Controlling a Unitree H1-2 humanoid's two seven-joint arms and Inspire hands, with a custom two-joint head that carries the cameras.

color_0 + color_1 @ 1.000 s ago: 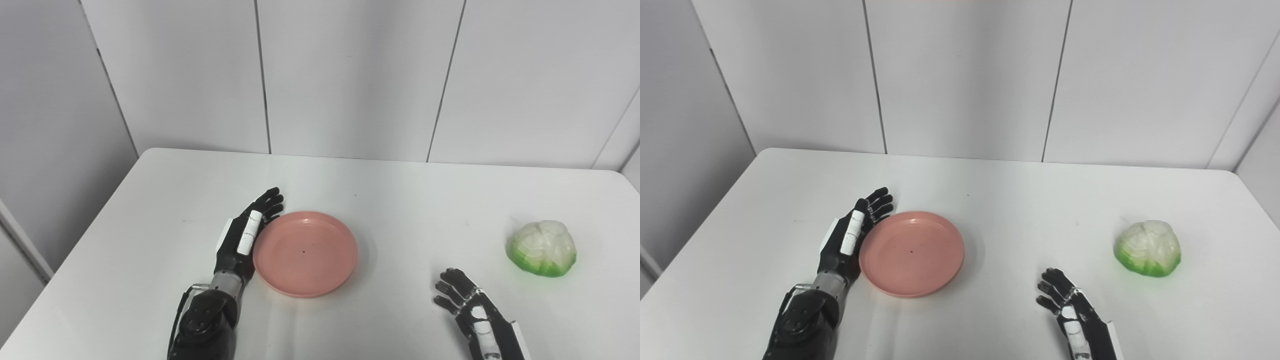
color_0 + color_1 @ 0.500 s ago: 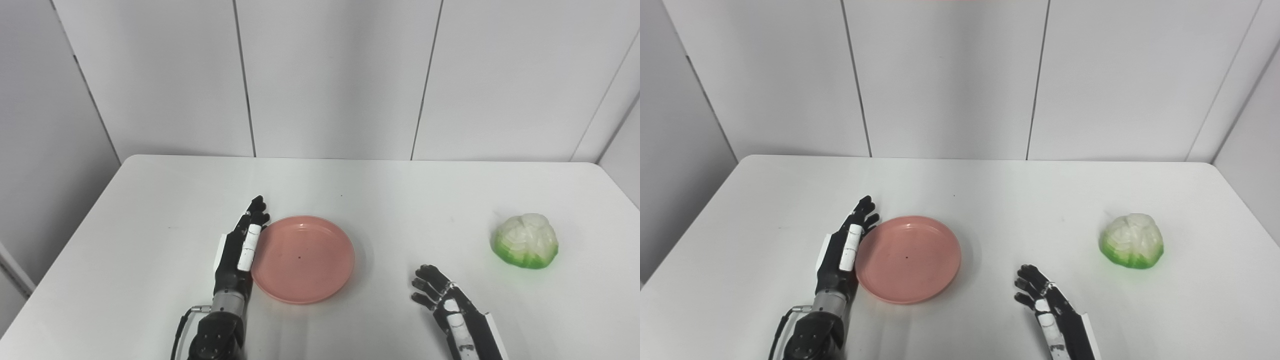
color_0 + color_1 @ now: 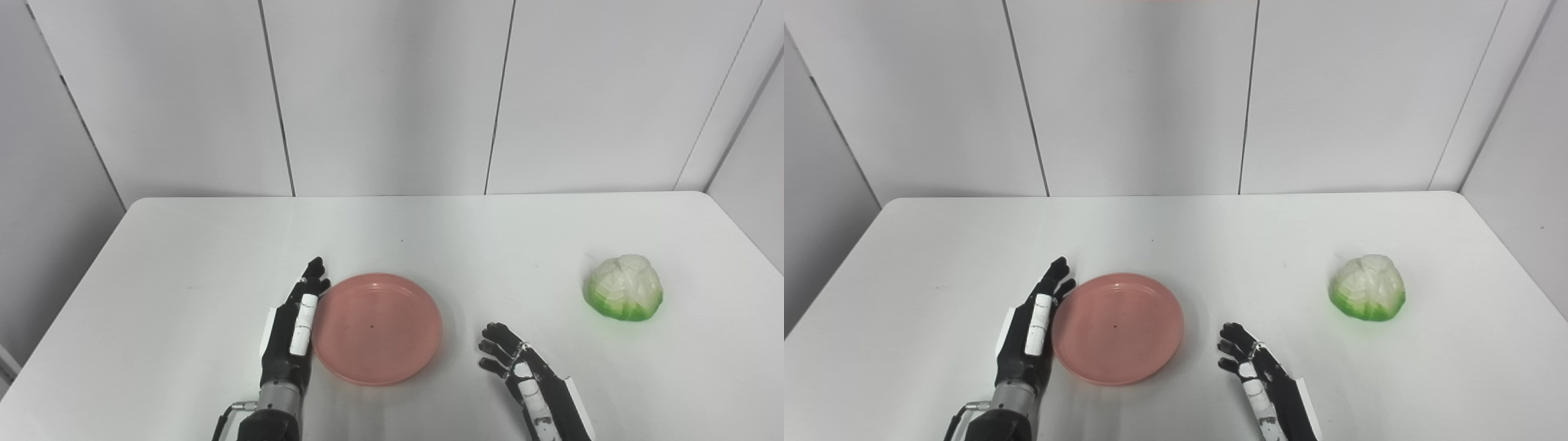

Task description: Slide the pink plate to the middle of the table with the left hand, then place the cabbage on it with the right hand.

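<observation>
Pink plate (image 3: 375,327) near desk (image 3: 184,257) middle against open left robot hand (image 3: 294,318); cabbage (image 3: 625,286) unplaced, right robot hand (image 3: 520,373) open, empty.

Plate (image 3: 376,327): we see uniform salmon pink with one small dark speck near its centre.
Cabbage (image 3: 625,287): we note pale whitish leaves on top, shading to bright green around the base.
Left hand (image 3: 293,327): we record black fingers and palm, a white segment along the thumb, a silver wrist.
Right hand (image 3: 520,373): we record black with a white strip.
Table (image 3: 184,257): we see plain white.
Wall panels (image 3: 392,92): we see light grey with dark seams.
</observation>
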